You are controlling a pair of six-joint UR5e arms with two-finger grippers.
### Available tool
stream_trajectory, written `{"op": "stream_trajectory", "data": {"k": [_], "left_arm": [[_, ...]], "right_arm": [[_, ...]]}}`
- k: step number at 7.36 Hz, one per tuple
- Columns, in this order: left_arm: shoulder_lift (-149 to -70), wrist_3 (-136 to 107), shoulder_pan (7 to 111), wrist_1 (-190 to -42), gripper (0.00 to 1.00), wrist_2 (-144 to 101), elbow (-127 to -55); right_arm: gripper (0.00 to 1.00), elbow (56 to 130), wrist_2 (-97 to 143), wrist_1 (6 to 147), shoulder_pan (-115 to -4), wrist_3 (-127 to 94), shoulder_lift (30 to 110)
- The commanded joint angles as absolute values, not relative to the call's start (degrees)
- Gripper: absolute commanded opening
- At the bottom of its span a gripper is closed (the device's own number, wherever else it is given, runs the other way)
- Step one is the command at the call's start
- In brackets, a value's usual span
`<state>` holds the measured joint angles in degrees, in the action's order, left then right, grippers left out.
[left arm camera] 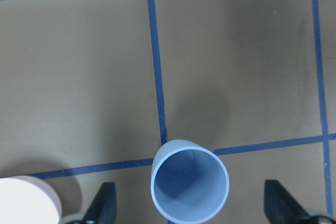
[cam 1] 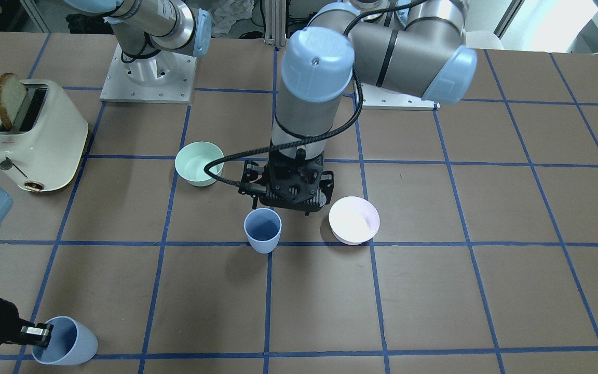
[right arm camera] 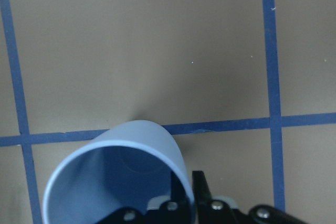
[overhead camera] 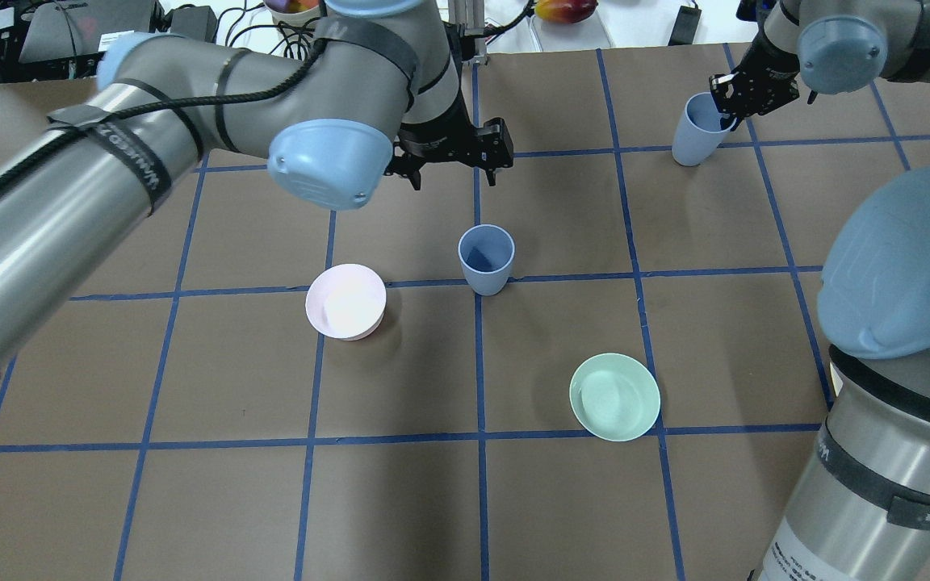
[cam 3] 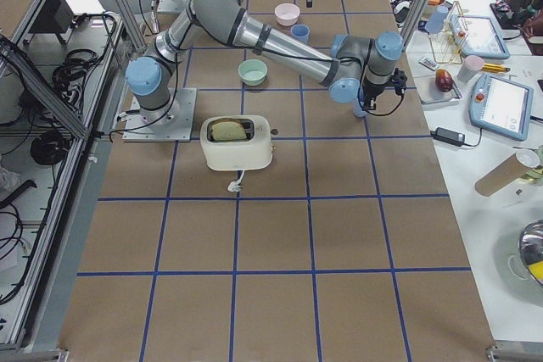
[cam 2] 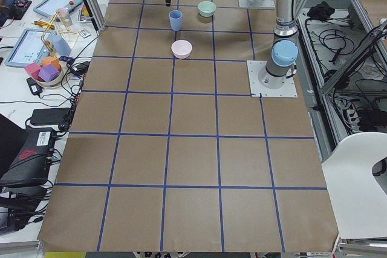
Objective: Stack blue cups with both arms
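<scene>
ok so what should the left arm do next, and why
Probably move the open left gripper away from the centre cup. In the wrist view its fingers bracket that cup from above, while the right gripper grips the other cup by its rim.

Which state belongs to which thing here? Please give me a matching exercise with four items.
Things:
1 left arm
2 right arm
3 toaster
4 mint-green bowl

States:
A holds a bread slice
B empty
C jaws open above the middle blue cup
D jaws shut on the wall of the other blue cup

Pairs: 1-C; 2-D; 3-A; 4-B
</scene>
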<state>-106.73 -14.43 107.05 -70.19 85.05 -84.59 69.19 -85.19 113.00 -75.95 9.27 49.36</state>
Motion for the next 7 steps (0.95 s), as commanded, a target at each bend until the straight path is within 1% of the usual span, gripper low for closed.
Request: {"op": "stream_trajectory", "data": {"k": [1, 2, 3, 4, 5, 7], "left_arm": [[-98.12, -11.61, 100.93, -80.37, 1.0, 85.25, -84.64], [-94.95, -11.43, 98.11, -87.12, 1.0, 89.26, -84.81], [-92.75, -11.34, 95.56, -90.49, 1.0, 90.25, -86.03], [-91.16, -7.86, 93.71, -90.96, 1.0, 89.83, -87.44], [-89.84, 1.92, 92.56, -91.23, 1.0, 90.43, -88.15], [-88.6, 2.55, 89.66, -90.09, 1.0, 89.74, -88.77]], "right_arm": [[0.0, 68.73, -85.69, 112.07, -76.03, 9.4, 51.14], [0.0, 68.99, -85.69, 111.63, -76.11, 9.32, 52.46], [0.0, 68.82, -85.78, 110.14, -77.51, 9.14, 53.69], [0.0, 69.25, -85.96, 107.08, -80.74, 7.49, 57.18], [0.0, 70.3, -85.78, 104.27, -83.99, 7.04, 59.65], [0.0, 74.07, -85.61, 100.9, -88.74, -0.84, 65.53]]}}
